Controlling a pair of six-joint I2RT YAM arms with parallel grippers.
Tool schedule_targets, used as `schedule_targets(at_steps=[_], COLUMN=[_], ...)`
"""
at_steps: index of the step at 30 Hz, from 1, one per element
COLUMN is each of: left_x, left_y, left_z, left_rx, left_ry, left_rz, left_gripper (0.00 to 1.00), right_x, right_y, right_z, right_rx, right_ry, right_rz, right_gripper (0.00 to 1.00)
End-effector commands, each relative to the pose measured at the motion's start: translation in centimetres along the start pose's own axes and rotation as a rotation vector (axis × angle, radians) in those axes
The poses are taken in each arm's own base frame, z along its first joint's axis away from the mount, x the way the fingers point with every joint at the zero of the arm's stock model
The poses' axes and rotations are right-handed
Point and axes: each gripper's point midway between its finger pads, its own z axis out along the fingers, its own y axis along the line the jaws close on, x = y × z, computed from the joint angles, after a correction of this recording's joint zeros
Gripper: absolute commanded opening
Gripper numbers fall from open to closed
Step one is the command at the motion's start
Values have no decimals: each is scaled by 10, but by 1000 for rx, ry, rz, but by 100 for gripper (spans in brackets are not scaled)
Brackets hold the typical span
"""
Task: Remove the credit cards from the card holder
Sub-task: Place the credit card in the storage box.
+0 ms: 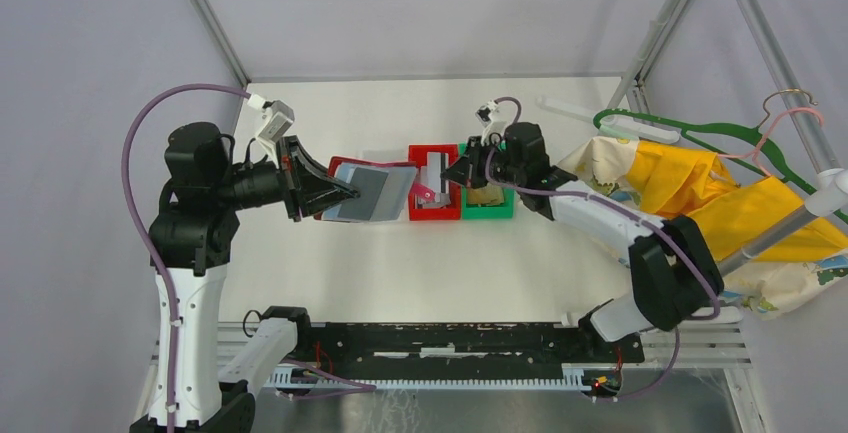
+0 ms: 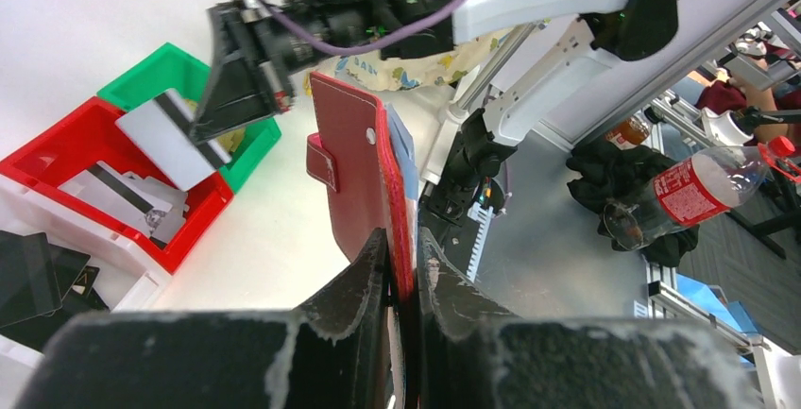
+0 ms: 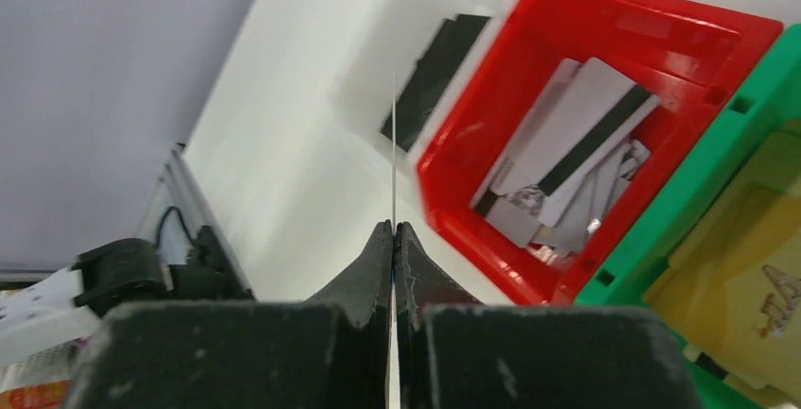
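The red card holder [image 2: 354,173] is held roughly flat high above the table, and my left gripper [image 2: 403,258] is shut on its left edge. From above it hangs open, showing its blue-grey inner leaves [image 1: 372,191] beside my left gripper [image 1: 345,193]. My right gripper [image 1: 462,171] is shut on a white credit card with a dark stripe [image 2: 172,137], held over the middle of the red bin [image 1: 435,215]. In the right wrist view that card [image 3: 393,135] shows only as a thin edge rising from between the fingertips of the right gripper [image 3: 393,234]. Several more cards [image 3: 567,159] lie in the red bin.
A green bin [image 3: 718,201] holding tan-gold items adjoins the red bin [image 3: 642,22] on the right. A white tray with black wallets [image 2: 28,277] sits on its left. Yellow cloth [image 1: 700,183] and clothes hangers [image 1: 690,133] lie at the table's right.
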Motion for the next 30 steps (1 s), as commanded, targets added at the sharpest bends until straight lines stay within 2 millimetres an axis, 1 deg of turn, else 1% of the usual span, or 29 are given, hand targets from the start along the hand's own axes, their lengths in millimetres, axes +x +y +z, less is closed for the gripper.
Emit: schedule_targets(at_steps=[1, 4, 6, 8, 13, 15, 19, 20, 22, 23, 24, 25, 27, 30], left_x=[-8, -8, -9, -9, -8, -9, -10, -10, -9, -9, -9, -8, -7, -4], left_y=[-14, -17, -19, -22, -25, -27, -26, -25, -23, -23, -23, -23, -24, -25], left_z=[-4, -4, -5, -5, -7, -7, -7, -7, -6, -6, -6, -6, -7, -7], left_rx=[37, 44, 48, 58, 57, 59, 58, 58, 51, 50, 50, 50, 53, 60], left_ry=[-17, -18, -20, -19, -22, -25, -28, -28, -27, -27, -27, -27, -25, -22], left_rz=[103, 107, 108, 109, 113, 116, 114, 112, 106, 104, 105, 106, 114, 121], left_gripper=[2, 2, 2, 2, 2, 2, 2, 2, 2, 2, 2, 2, 2, 2], right_x=[-5, 4, 8, 7, 21, 24, 29, 30, 27, 24, 20, 16, 1, -25], right_y=[-24, -40, -54, -66, -90, -95, -97, -97, -97, -96, -94, -91, -81, -58], right_z=[32, 55, 66, 75, 84, 87, 93, 95, 95, 94, 93, 92, 87, 75], right_rx=[126, 163, 202, 239, 320, 334, 346, 351, 366, 371, 371, 371, 366, 340], right_ry=[70, 130, 158, 159, 202, 208, 222, 226, 223, 217, 209, 199, 165, 103], right_rz=[-105, -89, -80, -82, -60, -55, -55, -60, -74, -82, -91, -101, -131, -166], right_gripper=[0, 0, 0, 0, 0, 0, 2, 4, 13, 21, 31, 38, 53, 63])
